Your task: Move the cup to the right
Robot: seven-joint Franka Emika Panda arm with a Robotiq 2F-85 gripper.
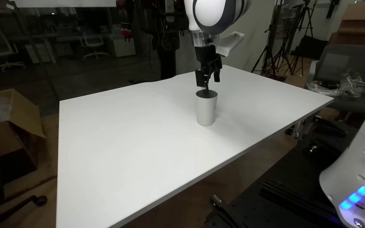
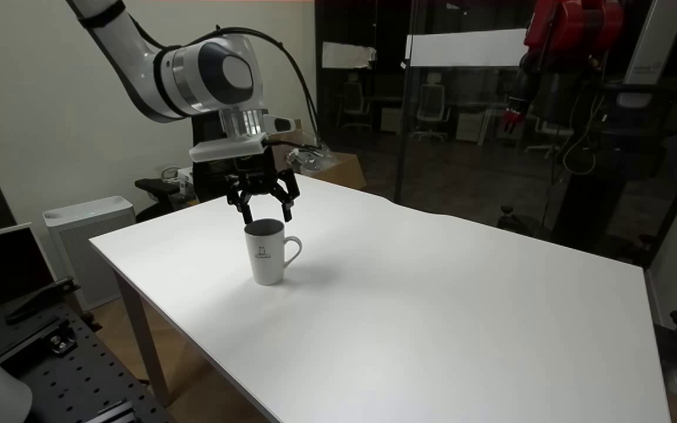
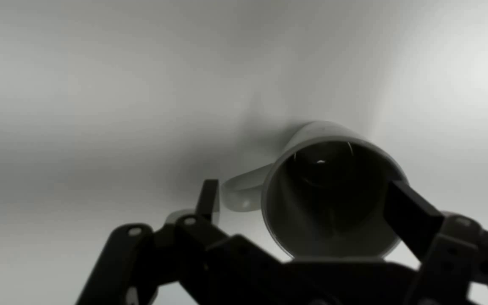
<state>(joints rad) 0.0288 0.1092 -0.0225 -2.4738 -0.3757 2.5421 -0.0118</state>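
The cup [image 1: 206, 111] is a tall white mug with a dark grey inside. It stands upright on the white table [image 1: 122, 142]. In an exterior view it shows a small dark print and a handle [image 2: 296, 249] on one side; the cup [image 2: 268, 269] stands near one end of the table there. My gripper [image 2: 268, 218] is open and points down at the cup's rim. In the wrist view, the cup [image 3: 333, 220] lies between the spread fingers [image 3: 302, 183]. One finger is beside the handle; the other overlaps the rim, and I cannot tell if it touches.
The robot base [image 1: 356, 186] stands beside the table's near edge. A chair [image 1: 344, 72] and tripods [image 1: 284, 47] are beyond one end. A cardboard box [image 1: 21, 117] sits on the floor. A red and black robot arm [image 2: 567, 41] stands behind the table.
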